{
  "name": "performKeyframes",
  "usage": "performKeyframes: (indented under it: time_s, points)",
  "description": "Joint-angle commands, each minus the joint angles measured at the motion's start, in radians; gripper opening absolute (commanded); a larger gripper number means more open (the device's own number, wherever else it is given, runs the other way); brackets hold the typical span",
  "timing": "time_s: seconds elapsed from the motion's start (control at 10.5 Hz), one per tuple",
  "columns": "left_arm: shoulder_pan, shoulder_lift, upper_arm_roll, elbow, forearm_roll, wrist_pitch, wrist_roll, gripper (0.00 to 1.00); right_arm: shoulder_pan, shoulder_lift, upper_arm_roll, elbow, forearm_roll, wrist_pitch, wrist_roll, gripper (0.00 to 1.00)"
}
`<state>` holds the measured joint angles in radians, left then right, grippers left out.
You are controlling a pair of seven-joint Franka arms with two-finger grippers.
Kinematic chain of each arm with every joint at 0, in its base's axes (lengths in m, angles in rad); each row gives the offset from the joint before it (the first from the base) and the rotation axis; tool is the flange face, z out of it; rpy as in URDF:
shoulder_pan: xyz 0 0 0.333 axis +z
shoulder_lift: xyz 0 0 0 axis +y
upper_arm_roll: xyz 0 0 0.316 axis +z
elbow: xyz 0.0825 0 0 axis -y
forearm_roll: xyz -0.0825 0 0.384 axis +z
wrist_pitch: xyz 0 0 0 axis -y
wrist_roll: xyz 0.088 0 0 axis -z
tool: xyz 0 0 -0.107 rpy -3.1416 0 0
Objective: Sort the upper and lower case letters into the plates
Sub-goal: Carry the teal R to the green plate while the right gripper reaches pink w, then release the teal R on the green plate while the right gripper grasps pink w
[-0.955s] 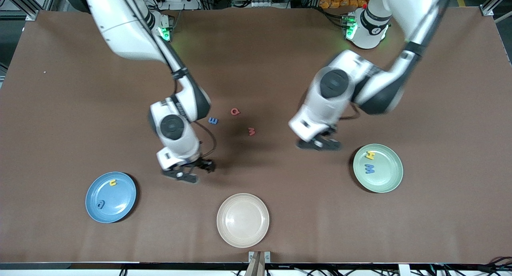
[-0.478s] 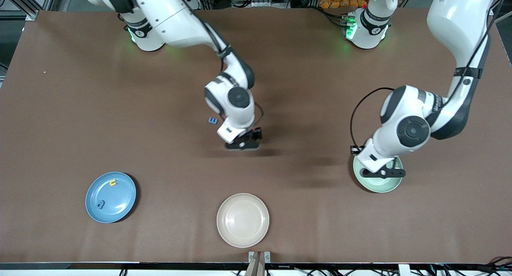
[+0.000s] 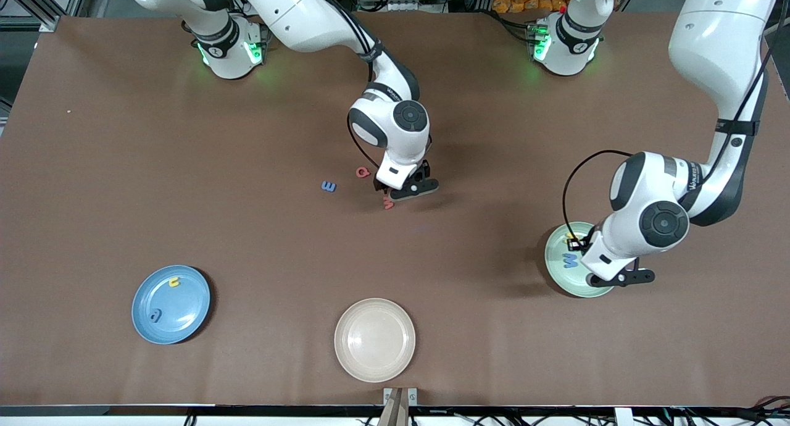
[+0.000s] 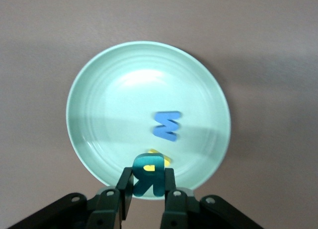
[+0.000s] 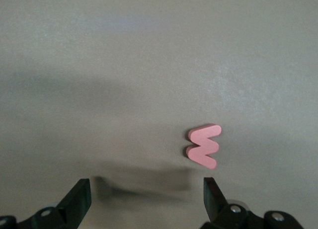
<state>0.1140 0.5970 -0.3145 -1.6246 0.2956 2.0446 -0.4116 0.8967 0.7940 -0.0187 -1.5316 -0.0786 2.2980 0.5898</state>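
Observation:
My left gripper [image 4: 148, 178] is shut on a teal letter R [image 4: 149, 172], hanging over the edge of the pale mint plate [image 4: 99, 105] farthest from the front camera. In that plate lie a blue letter [image 4: 166, 125] and a yellow letter [image 4: 164, 158], the yellow one half hidden by the R. My right gripper [image 5: 146, 189] stands open low over the middle of the table, with a red letter [image 5: 203, 147] on the cloth just outside its jaws. Another red letter [image 3: 363, 172] and a blue letter [image 3: 329, 186] lie nearby. The blue plate [image 3: 179, 309] holds a yellow letter [image 3: 174, 283] and a blue letter [image 3: 155, 316].
A beige plate [image 3: 374, 339] sits near the table's front edge, between the two coloured plates. The brown cloth covers the whole table. The left arm [image 3: 654, 222] hangs over part of the mint plate [image 3: 558, 275].
My left gripper carried the teal letter from mid-table to over the mint plate. My right gripper swung from beside the blue plate to the red letters in the middle.

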Motion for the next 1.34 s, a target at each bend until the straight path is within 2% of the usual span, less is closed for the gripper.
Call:
performKeyframes:
  time_s: [0.0,0.19,0.48,0.76,0.86,1.05,1.24]
  points:
    - [-0.019,-0.003,0.021,0.011,0.010,0.008,0.010,1.00,-0.051,-0.007,0.008,0.004,0.008,-0.017,-0.128,1.00]
    - [-0.031,-0.028,0.020,0.017,-0.002,0.008,0.007,1.00,-0.079,-0.009,0.009,0.007,0.008,-0.009,-0.168,1.00]
    - [-0.111,-0.054,0.012,0.043,-0.007,0.006,-0.012,1.00,-0.107,-0.007,0.011,0.007,0.013,0.029,-0.194,1.00]
    - [-0.160,-0.068,0.012,0.041,-0.015,0.003,-0.058,1.00,-0.099,-0.006,0.017,0.002,0.062,0.060,-0.196,1.00]
    - [-0.172,-0.071,0.014,0.041,-0.056,0.000,-0.067,1.00,-0.099,-0.006,0.017,-0.008,0.062,0.060,-0.196,1.00]
    - [-0.174,-0.101,0.014,0.041,-0.117,-0.015,-0.154,1.00,-0.099,-0.006,0.017,-0.031,0.062,0.069,-0.211,1.00]
    - [-0.197,-0.112,0.014,0.041,-0.119,-0.026,-0.307,1.00,-0.099,-0.004,0.017,-0.048,0.062,0.101,-0.209,1.00]
